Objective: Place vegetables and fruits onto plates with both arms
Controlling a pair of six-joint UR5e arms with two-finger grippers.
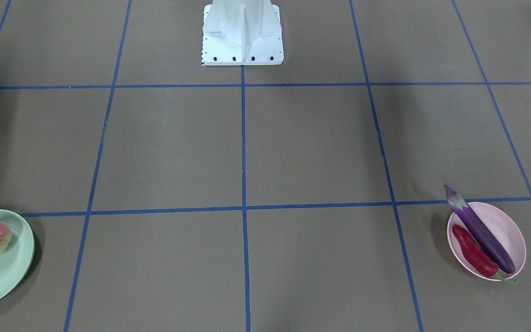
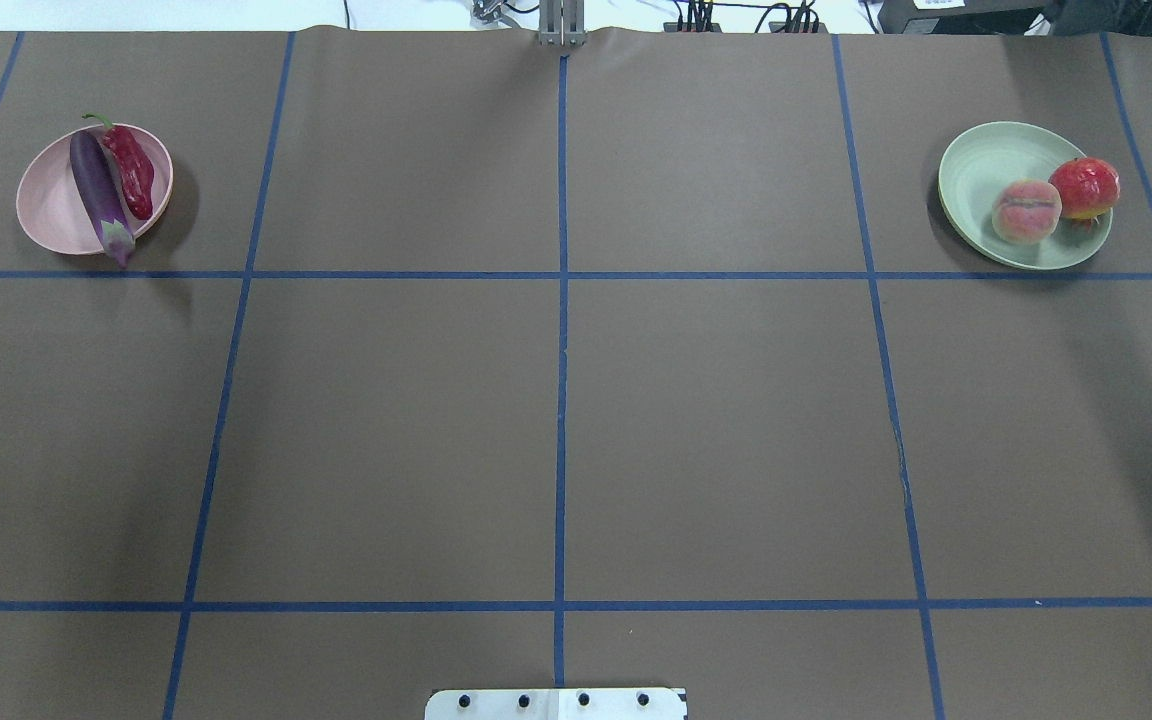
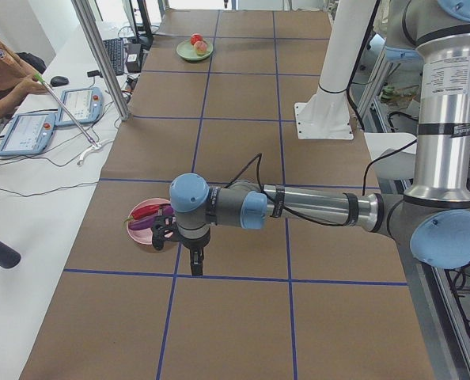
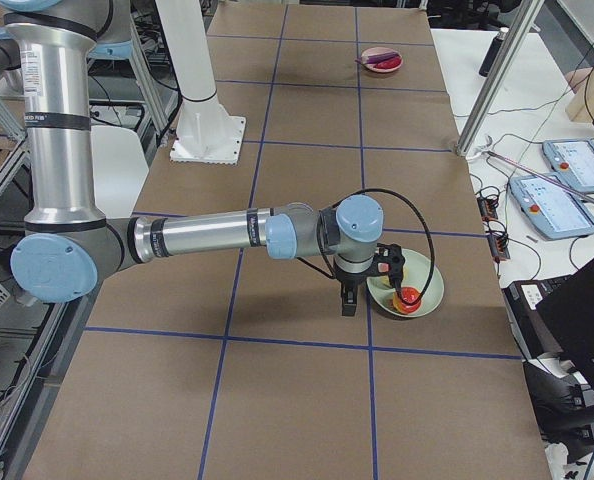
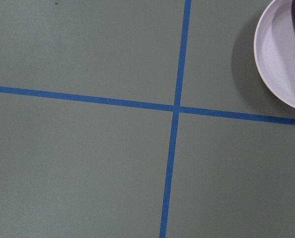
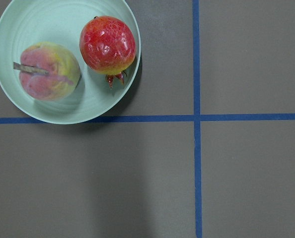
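Note:
The purple eggplant and the red chili pepper lie side by side on the pink plate; they also show in the front view, the eggplant beside the chili. The peach and the red-orange fruit sit on the mint green plate, and the right wrist view shows both fruits there. My left gripper hangs beside the pink plate. My right gripper hangs beside the green plate. I cannot tell whether either gripper is open or shut.
The white base block stands at the table's near middle. Blue tape lines grid the brown table. Aluminium posts and control tablets stand along the operators' side, where a person sits.

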